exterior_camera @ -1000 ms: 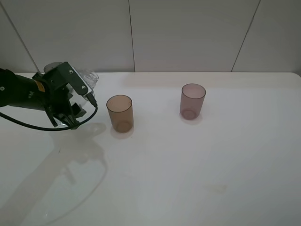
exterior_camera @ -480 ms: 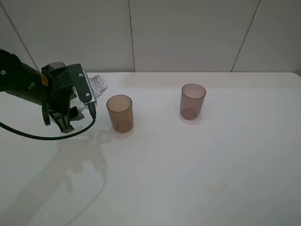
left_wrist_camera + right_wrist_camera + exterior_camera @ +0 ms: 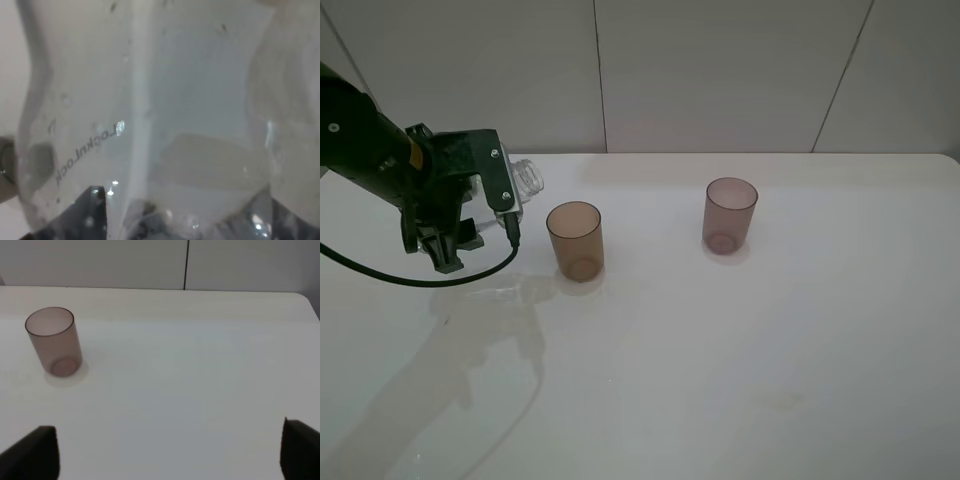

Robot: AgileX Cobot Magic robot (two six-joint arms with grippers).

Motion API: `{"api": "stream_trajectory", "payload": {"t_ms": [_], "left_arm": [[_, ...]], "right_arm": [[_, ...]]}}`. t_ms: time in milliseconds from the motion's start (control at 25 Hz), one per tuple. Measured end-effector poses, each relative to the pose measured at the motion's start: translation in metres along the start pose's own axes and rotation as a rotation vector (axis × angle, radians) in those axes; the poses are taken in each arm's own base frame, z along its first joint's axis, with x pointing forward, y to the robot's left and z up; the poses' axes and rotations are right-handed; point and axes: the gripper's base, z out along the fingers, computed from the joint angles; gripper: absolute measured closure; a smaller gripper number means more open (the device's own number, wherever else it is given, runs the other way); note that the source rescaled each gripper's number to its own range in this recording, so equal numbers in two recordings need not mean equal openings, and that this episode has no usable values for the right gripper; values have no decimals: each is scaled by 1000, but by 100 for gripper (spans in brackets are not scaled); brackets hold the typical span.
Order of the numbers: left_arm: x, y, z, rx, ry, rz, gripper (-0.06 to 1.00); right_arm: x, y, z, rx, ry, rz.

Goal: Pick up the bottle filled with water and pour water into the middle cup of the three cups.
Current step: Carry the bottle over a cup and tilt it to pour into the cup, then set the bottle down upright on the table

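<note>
My left gripper (image 3: 498, 200) is shut on the clear bottle (image 3: 525, 181) and holds it above the table, tilted, with its open neck pointing right toward the amber-brown middle cup (image 3: 575, 240). The neck is left of the cup's rim and apart from it. In the left wrist view the bottle (image 3: 150, 125) fills the frame, with water in it. The mauve-purple cup (image 3: 730, 215) stands to the right and also shows in the right wrist view (image 3: 54, 342). The dark grey cup is hidden behind the left arm. My right gripper (image 3: 167, 455) is open and empty.
The white table (image 3: 770, 350) runs to a tiled wall at the back. A black cable (image 3: 420, 280) hangs from the left arm over the table. The table's right back corner (image 3: 302, 295) shows in the right wrist view.
My left gripper has lifted a little and turned with the bottle, so the neck now points right toward the amber cup. The cups have not moved.
</note>
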Motion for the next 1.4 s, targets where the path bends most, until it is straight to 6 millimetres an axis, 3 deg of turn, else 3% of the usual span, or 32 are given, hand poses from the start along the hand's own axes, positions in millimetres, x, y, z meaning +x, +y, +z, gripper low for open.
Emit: {"api": "stream_trajectory", "payload": {"t_ms": [320,760,1400], "left_arm": [[3,-1,0,-5,52,80,93],[-11,2,-7,-34,97,187,93],[-17,-8,7,-5,184,312,93]], "right_arm": [[0,0,0,0,0,0],[0,0,0,0,0,0],[0,0,0,0,0,0]]}}
